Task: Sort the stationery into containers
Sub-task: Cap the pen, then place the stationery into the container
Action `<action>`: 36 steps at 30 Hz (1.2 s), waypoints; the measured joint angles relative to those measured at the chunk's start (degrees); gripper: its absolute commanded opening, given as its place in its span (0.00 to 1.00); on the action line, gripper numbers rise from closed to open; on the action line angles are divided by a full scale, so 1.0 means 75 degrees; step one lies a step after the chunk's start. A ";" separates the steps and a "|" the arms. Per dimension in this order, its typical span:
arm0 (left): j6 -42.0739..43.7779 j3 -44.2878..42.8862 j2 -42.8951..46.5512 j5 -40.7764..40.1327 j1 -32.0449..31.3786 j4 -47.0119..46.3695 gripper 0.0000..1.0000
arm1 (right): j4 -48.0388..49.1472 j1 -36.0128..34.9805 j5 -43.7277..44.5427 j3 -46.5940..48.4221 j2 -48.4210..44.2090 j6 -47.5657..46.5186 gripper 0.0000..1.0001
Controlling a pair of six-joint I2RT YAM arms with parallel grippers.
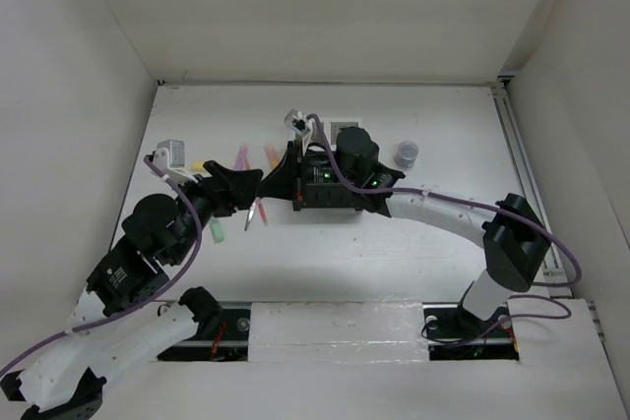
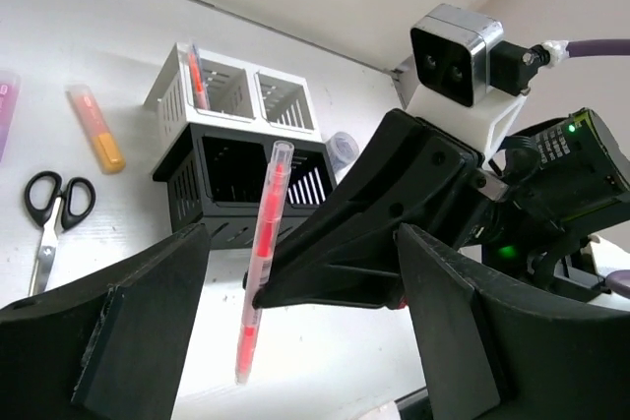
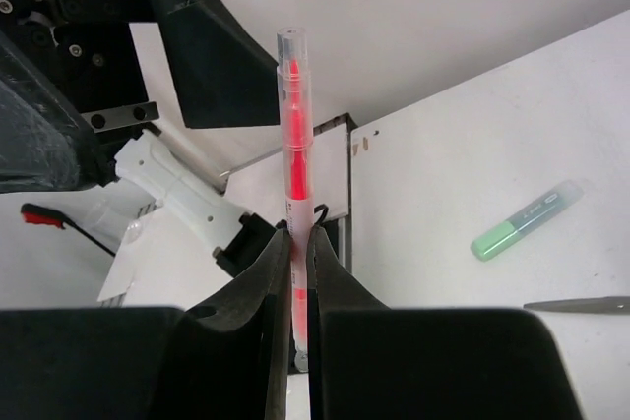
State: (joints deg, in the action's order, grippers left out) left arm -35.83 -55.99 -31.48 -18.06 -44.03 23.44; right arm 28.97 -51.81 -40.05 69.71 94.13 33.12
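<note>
Table [image 1: 413,243], white, walled on three sides. Entries run left to right in the top view.

- Green highlighter [image 3: 522,221]: flat on the table, close by the left arm, well apart from the organiser.
- Pink highlighter [image 1: 241,157]: flat, toward the back, left of the organiser.
- Left gripper [image 2: 303,243]: fingers wide apart, clamped on nothing. It points toward the organiser. The red pen and the tips of the right gripper sit in the gap between its fingers, and neither finger touches the pen.
- Scissors [image 2: 49,233]: black handles, flat on the table, blades shut, in front of the orange highlighter.
- Orange highlighter [image 2: 95,125]: flat, left of the organiser's white side, apart from it.
- Red pen [image 3: 293,145]: clear barrel, held nearly level, running from back to front. It is in the air, high over the table, left of the organiser and in none of its compartments.
- Right gripper [image 3: 295,238]: fingers together on the red pen, gripping its front half; the back half is free behind them.
- Organiser [image 2: 182,184]: two white compartments behind, black ones in front, joined in a block. In the top view the right wrist hides most of it. Orange pen [image 2: 194,76] stands in the left white compartment.
- Grey item [image 1: 407,152]: small, round, on the table right of the organiser, apart from it.
</note>
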 measured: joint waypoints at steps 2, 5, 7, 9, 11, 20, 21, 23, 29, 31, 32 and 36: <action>0.0000 -0.0041 0.0029 -0.0064 -0.0003 0.0017 0.73 | 0.0000 0.0009 0.0058 0.0102 0.0064 -0.0085 0.00; 0.0000 -0.0041 0.0119 -0.0172 -0.0003 0.0210 0.73 | 0.0003 0.0093 0.0119 0.0254 0.0201 -0.0189 0.00; -0.0017 -0.0041 0.0230 -0.0326 -0.0003 0.0420 0.76 | 0.0006 0.0213 0.0216 0.0344 0.0303 -0.0367 0.00; -0.0050 -0.0041 0.0414 -0.0536 -0.0003 0.0647 0.78 | 0.0000 0.0408 0.0440 0.0350 0.0350 -0.0714 0.00; -0.0082 -0.0041 0.0644 -0.0833 -0.0003 0.0909 0.80 | -0.0015 0.0688 0.0775 0.0347 0.0358 -0.1157 0.00; -0.0172 0.0501 0.1518 -0.1553 0.0000 0.1326 1.00 | -0.0192 0.2308 0.1711 0.0903 0.0790 -0.3395 0.00; -0.0181 0.0586 0.1545 -0.1571 -0.0003 0.1306 1.00 | -0.0192 0.2471 0.1714 0.1064 0.0947 -0.3564 0.00; -0.0178 0.0726 0.1594 -0.1588 -0.0003 0.1311 1.00 | -0.0189 0.2716 0.1714 0.1306 0.1282 -0.3879 0.00; -0.0163 0.0804 0.1612 -0.1585 0.0000 0.1297 1.00 | -0.0259 0.3098 0.1708 0.1635 0.2209 -0.4520 0.00; -0.0149 0.0807 0.1612 -0.1574 0.0000 0.1282 1.00 | -0.0329 0.3107 0.1711 0.1699 0.2439 -0.4619 0.00; -0.0137 0.0804 0.1612 -0.1565 0.0000 0.1265 1.00 | -0.0370 0.3107 0.1708 0.1699 0.2512 -0.4654 0.00; -0.0076 0.0807 0.1612 -0.1472 0.0000 0.1236 1.00 | -0.0382 0.3095 0.1658 0.1705 0.2649 -0.4736 0.00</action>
State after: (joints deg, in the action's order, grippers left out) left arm -36.40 -49.93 -19.40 -29.10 -44.03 32.71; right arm 26.11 -28.60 -27.62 82.50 113.99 -2.39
